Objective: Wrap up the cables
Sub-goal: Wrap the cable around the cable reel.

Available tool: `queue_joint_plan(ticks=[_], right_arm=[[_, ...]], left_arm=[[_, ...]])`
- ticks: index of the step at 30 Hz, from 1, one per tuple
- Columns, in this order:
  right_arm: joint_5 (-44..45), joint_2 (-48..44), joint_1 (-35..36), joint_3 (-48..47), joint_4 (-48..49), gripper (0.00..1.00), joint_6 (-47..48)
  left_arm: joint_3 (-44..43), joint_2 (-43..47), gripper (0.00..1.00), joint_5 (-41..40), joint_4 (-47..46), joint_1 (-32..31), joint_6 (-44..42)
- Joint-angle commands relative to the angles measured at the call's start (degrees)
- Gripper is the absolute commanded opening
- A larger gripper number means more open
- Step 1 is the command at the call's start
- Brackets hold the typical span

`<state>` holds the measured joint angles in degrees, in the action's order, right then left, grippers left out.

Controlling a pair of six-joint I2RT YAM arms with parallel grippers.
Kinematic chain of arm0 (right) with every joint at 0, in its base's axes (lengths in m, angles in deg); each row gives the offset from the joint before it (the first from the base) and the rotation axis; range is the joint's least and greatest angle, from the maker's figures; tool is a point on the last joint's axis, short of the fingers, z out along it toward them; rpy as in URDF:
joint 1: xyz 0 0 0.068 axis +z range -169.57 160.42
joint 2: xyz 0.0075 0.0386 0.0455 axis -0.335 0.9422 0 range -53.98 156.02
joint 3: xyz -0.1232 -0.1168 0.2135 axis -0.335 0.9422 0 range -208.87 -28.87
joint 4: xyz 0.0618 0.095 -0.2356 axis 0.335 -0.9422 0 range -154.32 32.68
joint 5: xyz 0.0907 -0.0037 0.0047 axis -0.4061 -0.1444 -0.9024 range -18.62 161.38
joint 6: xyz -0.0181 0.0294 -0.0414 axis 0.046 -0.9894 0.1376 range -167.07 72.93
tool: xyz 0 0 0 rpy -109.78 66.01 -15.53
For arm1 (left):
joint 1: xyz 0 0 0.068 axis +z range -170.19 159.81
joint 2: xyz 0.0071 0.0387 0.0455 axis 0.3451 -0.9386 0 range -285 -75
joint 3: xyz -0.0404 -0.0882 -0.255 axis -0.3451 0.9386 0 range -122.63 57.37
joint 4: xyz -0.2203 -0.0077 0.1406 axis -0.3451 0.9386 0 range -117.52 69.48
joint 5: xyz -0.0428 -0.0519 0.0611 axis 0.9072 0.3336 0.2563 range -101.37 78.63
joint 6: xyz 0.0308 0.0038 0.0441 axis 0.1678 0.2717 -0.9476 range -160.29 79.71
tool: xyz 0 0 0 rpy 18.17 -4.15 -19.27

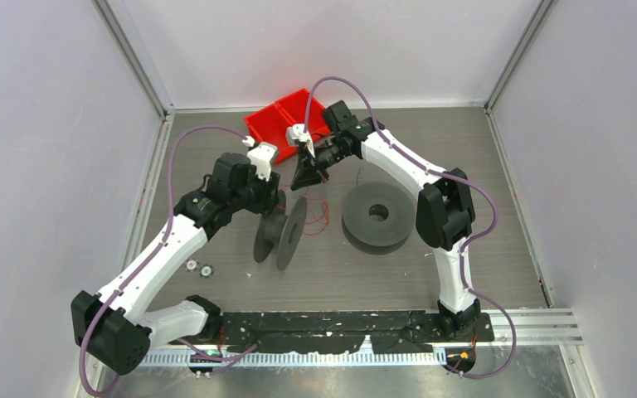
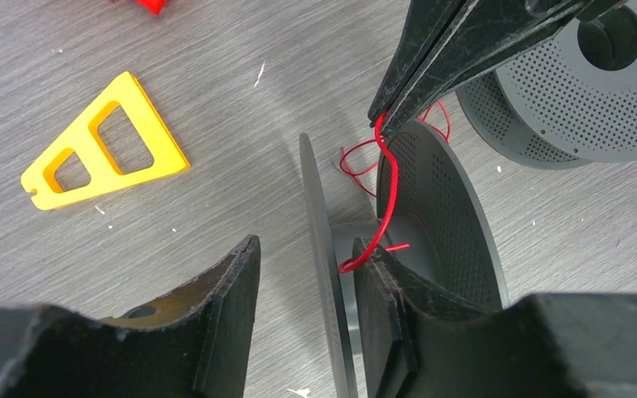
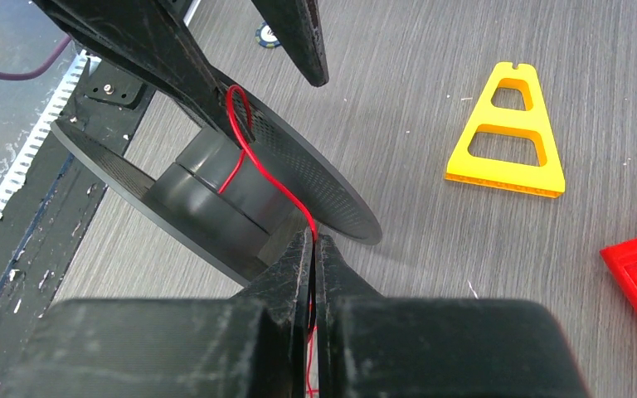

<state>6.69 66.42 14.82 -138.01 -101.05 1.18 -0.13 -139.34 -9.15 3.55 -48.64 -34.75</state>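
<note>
I count 1 red cable [image 2: 390, 191], a thin thread-like wire. From its short end over the upright spool [image 1: 280, 232] it bends around the left gripper's inner finger and runs to the right gripper [image 3: 313, 240]. This gripper's fingers are pressed together on the cable just above the spool's rim. The rest of the cable lies in loose loops on the table, on the side of the upright spool that faces the flat spool [image 1: 377, 217]. The left gripper [image 2: 308, 245] has its fingers apart, 1 on each side of 1 flange of the upright spool, with the inner finger between the flanges. A gap shows at the outer finger, so I judge that it is not clamped. The cable looks very light, soft and a little springy, so it will probably curl by itself and may slip out of a weak pinch. A hard pull could kink it or roll the spool. I think the best place to hold it is a short stretch close to the hub, with light tension. There are 2 spools in total. Beside the upright spool lies 1 yellow triangle [image 3: 506, 181], beyond it stands 1 red bin [image 1: 278, 124], and nearer than it lie 2 small round pieces [image 1: 191, 265].
</note>
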Motion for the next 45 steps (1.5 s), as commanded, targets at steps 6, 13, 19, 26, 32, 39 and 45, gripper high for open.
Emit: queue_joint_plan(ticks=[6, 13, 19, 26, 32, 39, 45], right_arm=[[-1.1, -1.7, 0.4, -0.7, 1.1, 0.05, 0.6], [-0.7, -1.7, 0.4, -0.8, 1.3, 0.06, 0.7], [-0.4, -1.6, 0.3, -0.7, 1.3, 0.07, 0.7], [-0.2, -1.9, 0.2, -0.4, 1.4, 0.07, 0.4], [4.1, -5.3, -0.2, 3.4, 4.9, 0.37, -4.5], [11.2, -21.3, -0.4, 25.8, 32.5, 0.69, -19.7], [16.2, -29.7, 0.0, 44.1, 63.0, 0.78, -34.0]], left_arm=[[-0.1, -0.1, 0.36, 1.2, -2.8, -0.2, 0.7], [0.4, -0.4, 0.14, 2.4, -0.3, -0.2, 0.1], [1.4, 0.3, 0.18, 1.7, 1.3, -0.3, 0.9], [1.8, 1.2, 0.00, 1.6, 1.1, -0.2, -0.6], [-2.7, 3.3, 0.00, -0.3, 3.7, 0.8, -3.8], [-15.8, 4.8, 0.00, -1.4, 14.8, 5.5, -4.9], [-22.9, 8.5, 0.00, 3.7, 18.5, 6.2, -4.3]])
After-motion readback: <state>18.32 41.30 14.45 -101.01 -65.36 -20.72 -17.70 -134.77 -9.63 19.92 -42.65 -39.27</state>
